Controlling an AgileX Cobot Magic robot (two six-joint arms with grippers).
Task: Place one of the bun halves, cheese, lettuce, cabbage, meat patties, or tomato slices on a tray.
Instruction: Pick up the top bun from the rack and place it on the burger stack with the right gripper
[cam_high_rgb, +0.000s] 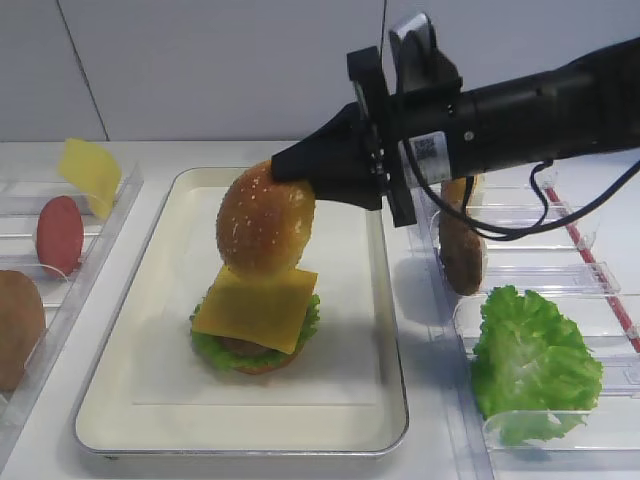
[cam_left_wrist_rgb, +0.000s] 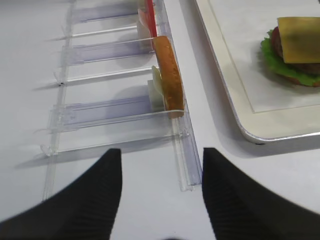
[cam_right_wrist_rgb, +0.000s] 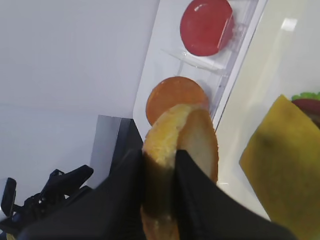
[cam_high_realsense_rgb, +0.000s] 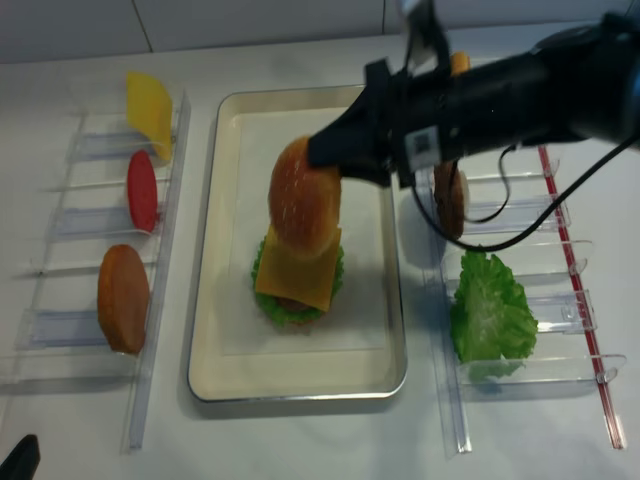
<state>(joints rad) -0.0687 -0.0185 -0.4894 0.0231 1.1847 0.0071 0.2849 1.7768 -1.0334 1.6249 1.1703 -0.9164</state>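
Note:
My right gripper (cam_high_rgb: 298, 168) is shut on a sesame-speckled bun half (cam_high_rgb: 262, 222), gripping its edge so the dome stands on edge. It hangs just above a stack on the silvery tray (cam_high_rgb: 150, 380), where a cheese slice (cam_high_rgb: 257, 308) lies over a patty and lettuce (cam_high_rgb: 213, 350). In the right wrist view both black fingers (cam_right_wrist_rgb: 132, 170) press on the bun half (cam_right_wrist_rgb: 187, 132). The overhead view shows that bun half (cam_high_realsense_rgb: 303, 205) over the stack. My left gripper (cam_left_wrist_rgb: 161, 155) stands open above the bare table beside the left rack, holding nothing.
A clear rack on the left holds a cheese slice (cam_high_realsense_rgb: 148, 100), a tomato slice (cam_high_realsense_rgb: 142, 188) and another bun half (cam_high_realsense_rgb: 122, 295). The right rack holds a meat patty (cam_high_realsense_rgb: 447, 200) and a big lettuce leaf (cam_high_realsense_rgb: 488, 315). The right arm spans over the right rack.

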